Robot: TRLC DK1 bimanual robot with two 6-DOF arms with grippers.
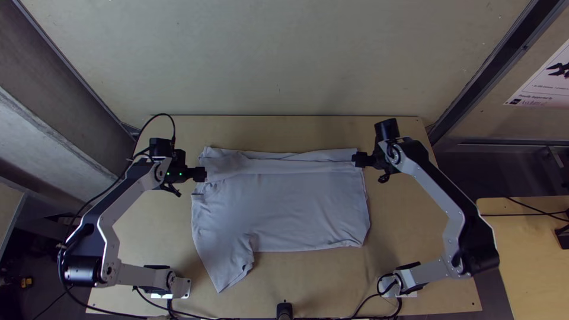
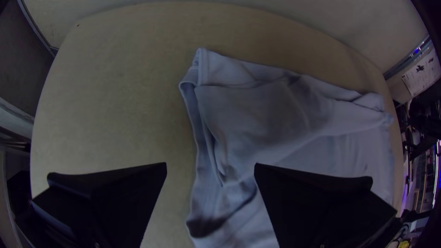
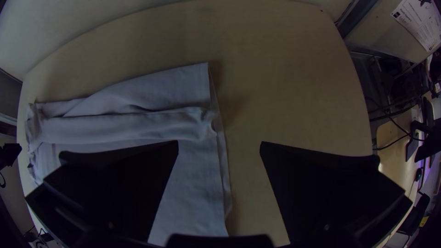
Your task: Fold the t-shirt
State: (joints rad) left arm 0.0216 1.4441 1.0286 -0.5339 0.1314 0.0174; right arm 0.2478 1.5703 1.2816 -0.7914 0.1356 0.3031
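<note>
Grey wall (image 1: 47, 65) at left, left pincer (image 1: 200, 174) spread at centre left, t-shirt (image 1: 290, 207) mid-frame on a light wooden bench (image 1: 148, 237), upper edge folded over, right pincer (image 1: 357, 159) spread at centre right, poster (image 1: 546, 80) upper right, side table (image 1: 533, 255) lower right

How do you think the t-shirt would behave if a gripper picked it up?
The t-shirt would probably sag limply, given its soft creases. Its folded-over strip lies loose, so it might slip open. Being thin cloth, it is likely light.
</note>
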